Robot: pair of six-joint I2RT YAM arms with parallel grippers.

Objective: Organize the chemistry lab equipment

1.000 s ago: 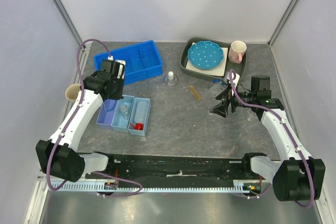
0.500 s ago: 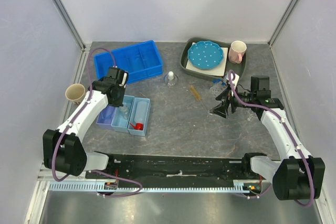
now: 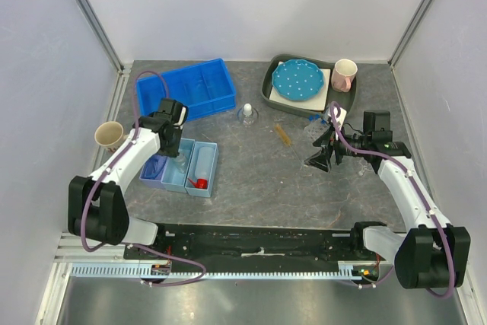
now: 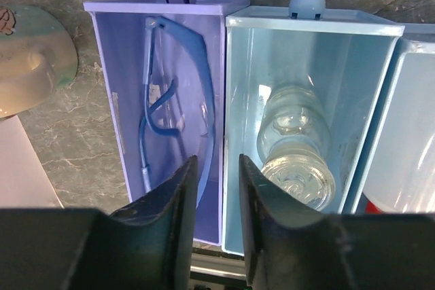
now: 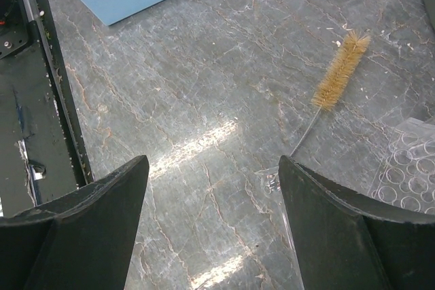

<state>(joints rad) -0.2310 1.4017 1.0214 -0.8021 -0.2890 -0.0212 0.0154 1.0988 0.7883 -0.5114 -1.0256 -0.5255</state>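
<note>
The light blue bin [image 4: 380, 100] is long and skinny, and the glass flask [image 4: 297, 142] stands upright in it, just ahead-right of the left gripper [image 4: 216, 168]. Its long axis runs up and down, round top facing the camera, I think. Those jaws are only narrowly parted, holding nothing. The blue safety glasses lie lengthwise in the purple bin [image 4: 109, 86], ahead-left. The right gripper [image 5: 214, 168] is spread wide and empty. The amber stick [image 5: 340, 71] lies ahead-right of it, slanted, with the bristles pointing away.
</note>
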